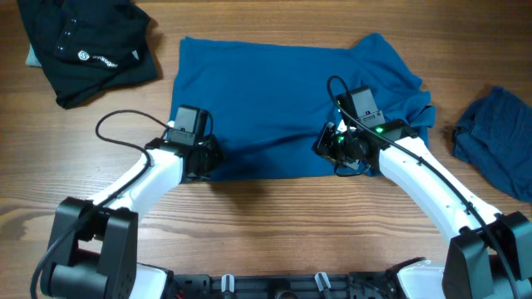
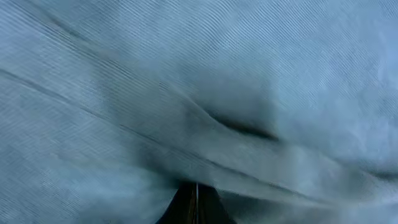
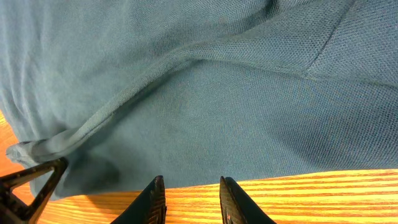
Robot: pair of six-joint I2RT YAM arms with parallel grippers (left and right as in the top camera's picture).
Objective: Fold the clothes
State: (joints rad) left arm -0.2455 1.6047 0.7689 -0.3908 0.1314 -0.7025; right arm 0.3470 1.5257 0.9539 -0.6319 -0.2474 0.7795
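A mid-blue T-shirt (image 1: pixel 283 100) lies spread flat in the middle of the wooden table (image 1: pixel 274 224). My left gripper (image 1: pixel 206 160) sits at the shirt's near left corner. In the left wrist view the blue fabric (image 2: pixel 199 93) fills the frame and creases run down to the left gripper (image 2: pixel 196 202), whose fingers are pressed together with cloth bunched over their tips. My right gripper (image 1: pixel 327 146) is at the near hem on the right. The right gripper (image 3: pixel 193 180) stands part open above the shirt just inside the hem (image 3: pixel 261 171), with nothing between its fingers.
A darker blue garment (image 1: pixel 499 141) lies crumpled at the right edge of the table. A black garment (image 1: pixel 91 46) with a white logo is heaped at the far left corner. Bare wood runs along the near edge in front of the shirt.
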